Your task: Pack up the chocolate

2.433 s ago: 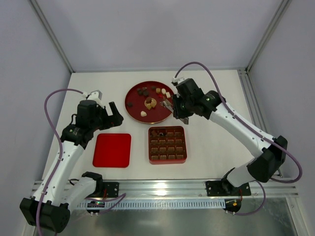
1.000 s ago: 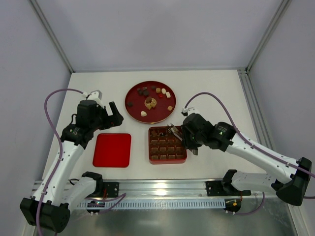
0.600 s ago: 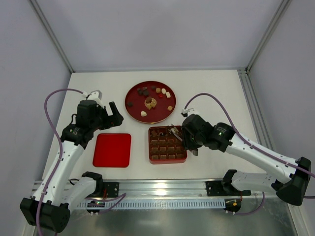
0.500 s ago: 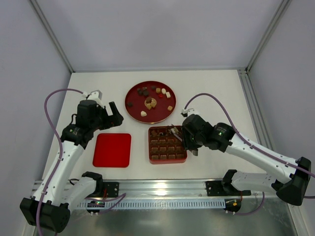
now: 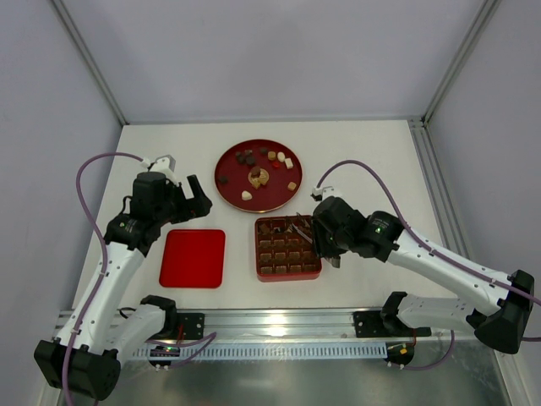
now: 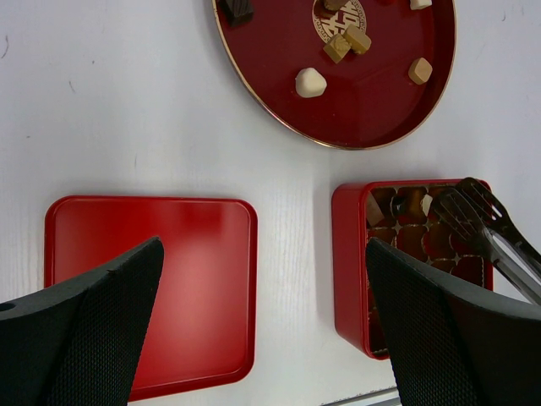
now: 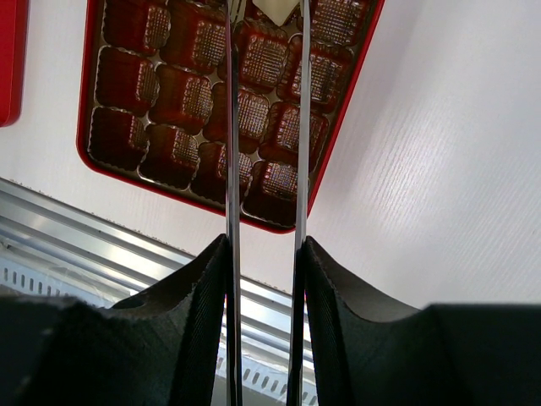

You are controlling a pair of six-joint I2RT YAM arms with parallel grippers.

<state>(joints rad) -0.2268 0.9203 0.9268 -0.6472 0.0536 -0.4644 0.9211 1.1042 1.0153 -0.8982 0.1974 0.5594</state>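
Chocolate [image 5: 258, 176] mostly sits on the round red plate [image 5: 232, 193]. One cream piece [image 7: 275, 8] lies between the narrowly parted blades of the right pincer [image 5: 296, 224], over the far row of the box [image 5: 287, 277]; gripped or loose, I cannot tell. It could cling to a blade or perch tilted on a divider. Left pincer [image 5: 199, 194] hangs wide, empty.
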